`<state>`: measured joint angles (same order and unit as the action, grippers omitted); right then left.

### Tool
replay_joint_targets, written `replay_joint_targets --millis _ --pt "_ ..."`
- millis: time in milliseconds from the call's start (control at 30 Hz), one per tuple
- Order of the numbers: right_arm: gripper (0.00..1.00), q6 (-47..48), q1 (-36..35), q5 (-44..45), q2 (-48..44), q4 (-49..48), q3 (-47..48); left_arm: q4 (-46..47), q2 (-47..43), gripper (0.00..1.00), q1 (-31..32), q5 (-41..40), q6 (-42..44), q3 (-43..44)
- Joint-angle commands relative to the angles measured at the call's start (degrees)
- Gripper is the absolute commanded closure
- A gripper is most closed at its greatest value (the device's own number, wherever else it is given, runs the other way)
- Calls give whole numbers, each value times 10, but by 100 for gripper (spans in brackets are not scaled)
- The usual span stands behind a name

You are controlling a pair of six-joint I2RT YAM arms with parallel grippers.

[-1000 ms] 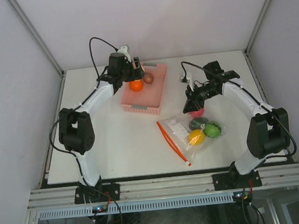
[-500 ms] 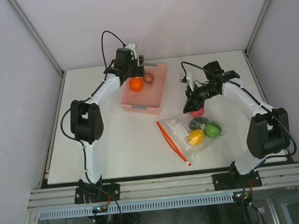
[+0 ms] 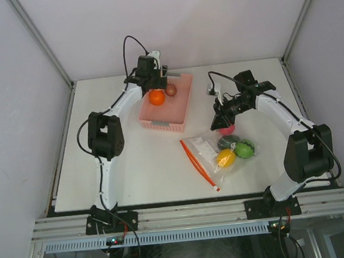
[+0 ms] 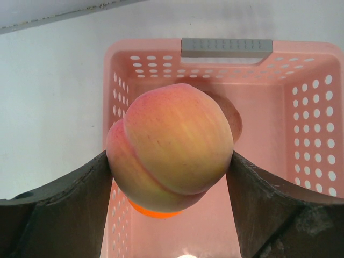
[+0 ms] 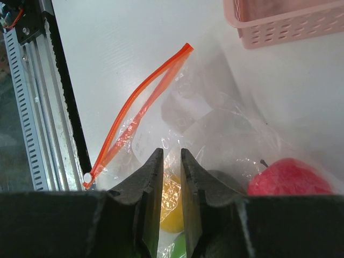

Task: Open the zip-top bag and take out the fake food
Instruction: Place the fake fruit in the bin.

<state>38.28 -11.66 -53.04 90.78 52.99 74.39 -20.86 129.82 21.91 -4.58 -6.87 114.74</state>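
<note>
My left gripper point(image 3: 157, 81) has its fingers wide around a peach-coloured fruit point(image 4: 172, 145) and holds it above the pink basket point(image 4: 301, 107). An orange fruit point(image 3: 157, 97) and a brown one point(image 3: 171, 90) lie in the basket. The clear zip-top bag point(image 3: 205, 147) lies on the table, its red-orange zipper strip point(image 5: 145, 91) gaping open. Inside it are a yellow fruit point(image 3: 226, 157), a green one point(image 3: 244, 149) and a dark green one point(image 3: 227, 141). A red-pink fruit point(image 5: 290, 177) lies at the bag's far side. My right gripper point(image 5: 172, 153) hovers over the crinkly plastic of the bag above the yellow fruit.
The pink basket point(image 3: 159, 125) stands at the back middle of the white table. Metal frame posts and grey walls close in the table on three sides. A slotted rail point(image 5: 32, 107) runs along the near edge.
My left arm has swung right and back, carrying the peach-coloured fruit further over the basket. The right arm and the bag have not moved.
</note>
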Motion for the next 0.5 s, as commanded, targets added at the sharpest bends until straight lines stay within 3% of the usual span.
replay_joint_targets --millis 0,133,467 --pt "81 11 0 -9 -1 -10 0 5 7 19 2 -16 19 63" --pt "81 12 0 -8 -1 -9 0 8 9 0 2 -34 21 71" --pt "81 14 2 -10 -3 -8 0 38 -39 0 2 -41 11 39"
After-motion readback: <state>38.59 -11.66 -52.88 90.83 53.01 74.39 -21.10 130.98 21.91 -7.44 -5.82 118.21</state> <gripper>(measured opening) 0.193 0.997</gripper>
